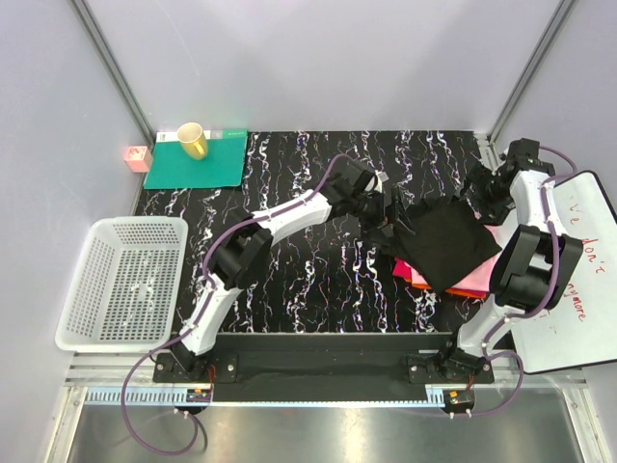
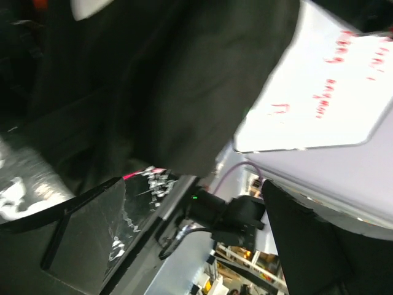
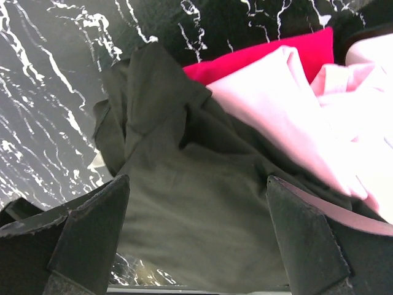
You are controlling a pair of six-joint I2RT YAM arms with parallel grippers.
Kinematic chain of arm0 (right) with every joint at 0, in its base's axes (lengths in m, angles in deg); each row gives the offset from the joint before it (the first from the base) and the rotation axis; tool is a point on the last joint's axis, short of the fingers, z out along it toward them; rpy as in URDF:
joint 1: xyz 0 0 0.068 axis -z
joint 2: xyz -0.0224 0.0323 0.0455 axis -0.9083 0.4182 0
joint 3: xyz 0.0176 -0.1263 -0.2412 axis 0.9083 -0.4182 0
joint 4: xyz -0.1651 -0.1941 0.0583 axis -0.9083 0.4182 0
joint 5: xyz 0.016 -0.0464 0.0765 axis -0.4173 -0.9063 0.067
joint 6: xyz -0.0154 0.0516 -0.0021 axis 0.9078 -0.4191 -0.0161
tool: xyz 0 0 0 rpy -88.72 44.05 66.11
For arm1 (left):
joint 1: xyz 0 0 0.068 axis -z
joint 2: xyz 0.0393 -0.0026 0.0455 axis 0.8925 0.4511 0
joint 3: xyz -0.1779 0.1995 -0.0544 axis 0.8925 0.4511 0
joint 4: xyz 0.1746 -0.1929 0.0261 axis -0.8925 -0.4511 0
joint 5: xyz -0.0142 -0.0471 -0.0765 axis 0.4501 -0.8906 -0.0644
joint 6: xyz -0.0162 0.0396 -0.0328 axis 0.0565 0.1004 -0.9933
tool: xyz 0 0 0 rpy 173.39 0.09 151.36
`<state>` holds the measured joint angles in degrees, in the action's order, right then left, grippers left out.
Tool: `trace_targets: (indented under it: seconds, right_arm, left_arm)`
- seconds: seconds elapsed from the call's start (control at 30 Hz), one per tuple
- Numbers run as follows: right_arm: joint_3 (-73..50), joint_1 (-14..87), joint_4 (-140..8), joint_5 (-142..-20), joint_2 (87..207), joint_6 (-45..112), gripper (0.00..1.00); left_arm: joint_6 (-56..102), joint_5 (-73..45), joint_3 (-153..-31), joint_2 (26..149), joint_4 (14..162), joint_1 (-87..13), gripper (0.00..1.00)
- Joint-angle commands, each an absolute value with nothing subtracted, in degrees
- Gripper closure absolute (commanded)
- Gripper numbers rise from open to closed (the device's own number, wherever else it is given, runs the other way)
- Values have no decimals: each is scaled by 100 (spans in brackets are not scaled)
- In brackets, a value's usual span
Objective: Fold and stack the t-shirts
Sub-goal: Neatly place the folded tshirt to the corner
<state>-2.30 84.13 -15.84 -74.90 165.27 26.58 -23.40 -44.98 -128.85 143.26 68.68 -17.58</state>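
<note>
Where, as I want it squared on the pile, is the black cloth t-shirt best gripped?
Probably take the black cloth t-shirt by its bunched corner over the black marbled table, from the left arm's side; there it stands up in folds, clear of the pink cloth shirt.

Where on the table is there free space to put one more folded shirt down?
Two bare patches of the table: the near middle, between the left arm and the pink shirt, and the far strip between the green mat and the right arm. Crowded: the right side, around the black t-shirt.
</note>
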Motion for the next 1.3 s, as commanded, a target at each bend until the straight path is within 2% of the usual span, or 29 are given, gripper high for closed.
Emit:
trace_targets:
  seconds: [0.0,0.1,0.33,0.63,0.73,0.77,0.8,0.83,0.87,0.9,0.93,0.97,1.0,1.03,1.1,1.27]
  right_arm:
    - [155,8400,-1705,-7606,16620,2826,0]
    - [278,8400,-1714,-7589,16682,2852,0]
    - [446,8400,-1767,-7510,16866,2826,0]
    - [270,8400,-1837,-7457,16928,2826,0]
    - [226,8400,-1846,-7414,16954,2808,2]
    - [218,8400,-1854,-7405,16954,2799,6]
    - [209,8400,-1854,-7387,16963,2799,12]
    - [200,8400,-1854,-7343,16980,2791,21]
    - [183,8400,-1854,-7334,16981,2764,54]
    - [174,8400,-1854,-7326,16998,2747,65]
    - [156,8400,-1854,-7299,17007,2747,75]
    - [130,8400,-1854,-7308,17007,2729,85]
    - [121,8400,-1846,-7317,16998,2720,93]
    - [86,8400,-1846,-7325,16989,2712,97]
    - [7,8400,-1846,-7361,16954,2694,100]
    - [-204,8400,-1784,-7755,16814,2641,100]
  left_arm:
    - [-1828,-3672,-12861,14188,5969,-1748,1]
    - [-1739,-3433,-12571,13968,5933,-1801,1]
    - [-1880,-3634,-12631,14336,5994,-1722,1]
    - [-2099,-3871,-13431,14925,6179,-1494,1]
    - [-2204,-3915,-13589,15040,6310,-1450,10]
    - [-2283,-3950,-13607,15049,6441,-1441,14]
    - [-2310,-3977,-13625,15075,6495,-1450,28]
    - [-2310,-3977,-13668,15084,6495,-1458,37]
    - [-2293,-3968,-13747,15093,6504,-1467,49]
    - [-2267,-3951,-13783,15093,6487,-1476,68]
    - [-2232,-3933,-13809,15075,6434,-1476,81]
    - [-2136,-3846,-13853,15058,6303,-1485,91]
    - [-2074,-3784,-13871,14988,6241,-1494,97]
    - [-2012,-3723,-13880,14944,6188,-1494,100]
    - [-1828,-3573,-13932,14856,6021,-1502,100]
    - [-1564,-3397,-14265,14829,5749,-1555,100]
